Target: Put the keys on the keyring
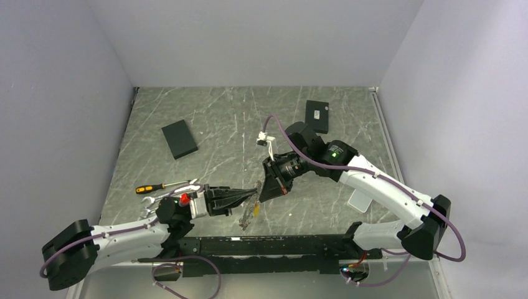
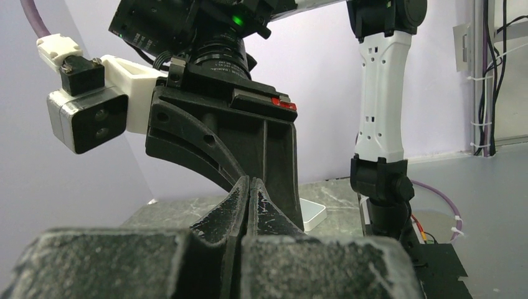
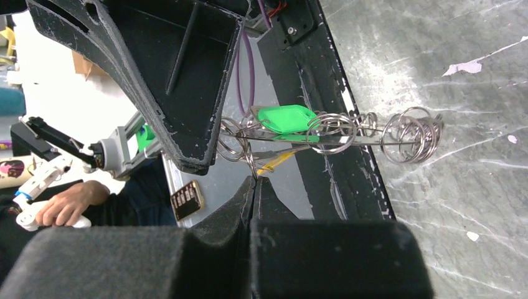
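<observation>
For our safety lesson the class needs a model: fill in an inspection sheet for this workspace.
Surface: grey marbled table.
Job's things: keyring hanging between the claws, with green tag and yellow-headed key.
Clutter: screwdriver, wrenches, two black boxes.
Claws: left claw and right claw shut, tips meeting; right pinches the keyring; left's hold unclear.
Cables: purple cable along each arm.
Surroundings: plain walls; person's hand in the right wrist view.

No writing can be read anywhere. The black box (image 1: pixel 318 116) on the tabletop well beyond the right gripper (image 1: pixel 261 196) carries a small white label (image 1: pixel 317 114), its print too small to make out. The green tag (image 3: pixel 285 118) just past that gripper's tips shows no legible print.
</observation>
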Controlling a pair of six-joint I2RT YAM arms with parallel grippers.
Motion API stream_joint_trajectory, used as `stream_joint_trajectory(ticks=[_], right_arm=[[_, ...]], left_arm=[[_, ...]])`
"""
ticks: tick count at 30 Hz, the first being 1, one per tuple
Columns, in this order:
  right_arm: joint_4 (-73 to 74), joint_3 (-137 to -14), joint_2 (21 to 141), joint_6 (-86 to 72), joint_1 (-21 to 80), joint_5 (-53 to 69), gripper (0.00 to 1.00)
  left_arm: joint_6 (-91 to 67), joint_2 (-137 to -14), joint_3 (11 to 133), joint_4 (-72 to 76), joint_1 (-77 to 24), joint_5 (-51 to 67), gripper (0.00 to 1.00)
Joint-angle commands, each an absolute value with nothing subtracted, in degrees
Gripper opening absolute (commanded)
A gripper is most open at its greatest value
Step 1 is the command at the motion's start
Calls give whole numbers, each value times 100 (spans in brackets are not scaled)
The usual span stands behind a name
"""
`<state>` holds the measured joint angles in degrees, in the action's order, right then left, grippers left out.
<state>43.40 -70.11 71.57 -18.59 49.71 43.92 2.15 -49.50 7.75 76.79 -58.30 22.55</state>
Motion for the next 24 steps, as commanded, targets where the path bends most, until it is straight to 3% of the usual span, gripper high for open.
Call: stream_joint_trajectory(ticks=[1,24], right_arm=[[4559,-7093,7050,-1698,5018,4371,0],[4966,-7468,7252,-439,5304,4321,0]], left_arm=[[295,-4676,1044,7785,-5801,2225,0],[155,-4690,1261,7285,-5796,2787,0]])
